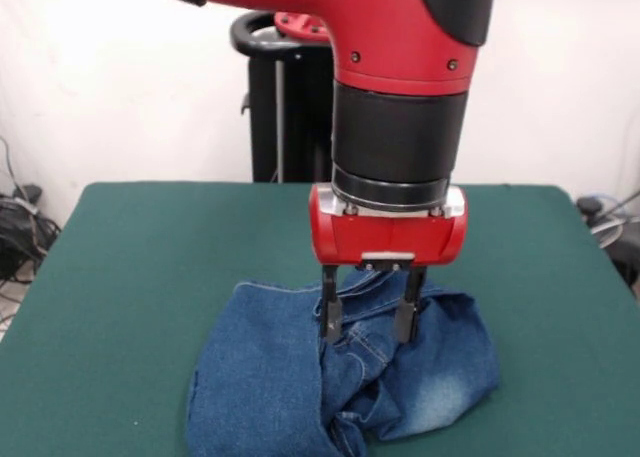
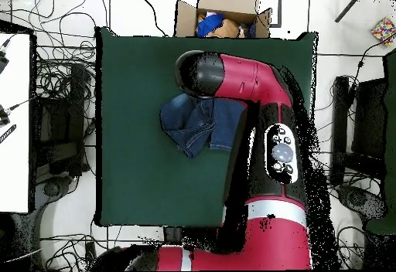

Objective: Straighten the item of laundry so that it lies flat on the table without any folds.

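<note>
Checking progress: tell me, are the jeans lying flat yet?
No, the jeans are still bunched in folds on the table.

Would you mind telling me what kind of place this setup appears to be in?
Probably a robotics lab: cables sprawl over the floor around the green table, and a cardboard box of items sits beside it.

The red and black arm [image 1: 400,87] enters from the top of the front view and hangs straight down at the centre of the frame, its black wrist cylinder ending in a red block. From that block the gripper [image 1: 367,327] points downward, slightly right of centre, its two dark fingers [image 1: 329,307] vertical and parallel with a clear gap between them. In the overhead view the arm [image 2: 267,107] rises from the bottom of the frame, then bends left across the upper middle, hiding the gripper beneath it.
</note>
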